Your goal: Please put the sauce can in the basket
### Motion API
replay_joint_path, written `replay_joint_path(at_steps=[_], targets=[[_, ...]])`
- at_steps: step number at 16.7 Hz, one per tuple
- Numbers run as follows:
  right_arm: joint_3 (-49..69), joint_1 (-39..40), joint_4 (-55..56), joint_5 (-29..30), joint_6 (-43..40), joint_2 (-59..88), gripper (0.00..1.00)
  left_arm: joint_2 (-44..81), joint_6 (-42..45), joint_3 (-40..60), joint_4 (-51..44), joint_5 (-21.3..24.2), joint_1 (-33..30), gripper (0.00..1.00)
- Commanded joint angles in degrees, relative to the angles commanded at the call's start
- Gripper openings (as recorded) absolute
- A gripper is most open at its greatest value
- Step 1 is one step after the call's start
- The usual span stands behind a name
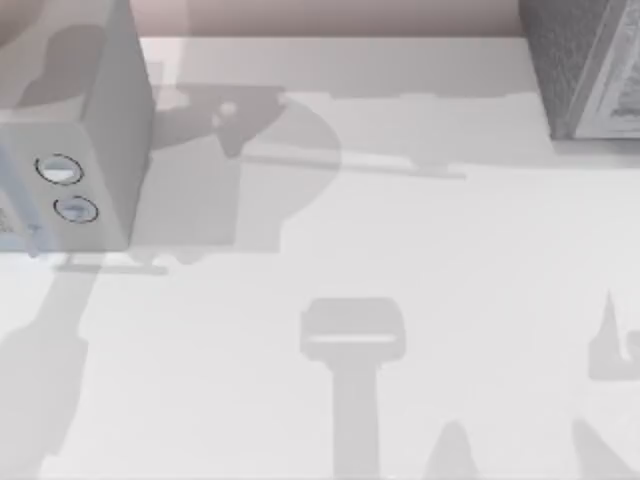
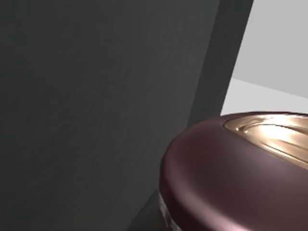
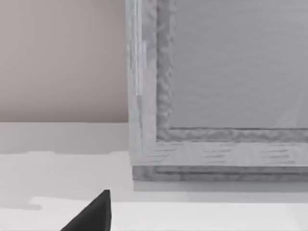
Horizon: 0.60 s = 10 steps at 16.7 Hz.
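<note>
No legible text, brand or number: the grey box [image 1: 590,70] at the table's far right has a plain framed front with no label, and the pale box [image 1: 70,150] at far left bears two unlettered oval marks.

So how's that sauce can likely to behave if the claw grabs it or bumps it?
The sauce can looks rigid, so it probably won't deform. Its glossy maroon top suggests a slick surface that may slip. Being round, it would likely roll if tipped over beside the dark wall.
</note>
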Motion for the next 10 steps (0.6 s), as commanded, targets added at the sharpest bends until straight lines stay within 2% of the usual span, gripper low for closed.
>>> replay_joint_path(at_steps=[3,5,7,10], targets=[[0.00,0.00,0.00,0.00,0.00,0.00,1.00,12.99,-2.12,6.58,12.07,12.41,16.24,0.00],[0.00,0.00,0.00,0.00,0.00,0.00,1.00,19.84,-3.17,9.79,18.81,18.73,25.58,0.00],[0.00,0.00,0.00,0.00,0.00,0.00,1.00,25.43,-3.94,12.09,24.43,23.72,33.54,0.00],[0.00,0.00,0.00,0.00,0.00,0.00,1.00,31.03,-4.63,14.00,30.29,28.80,42.00,0.00]])
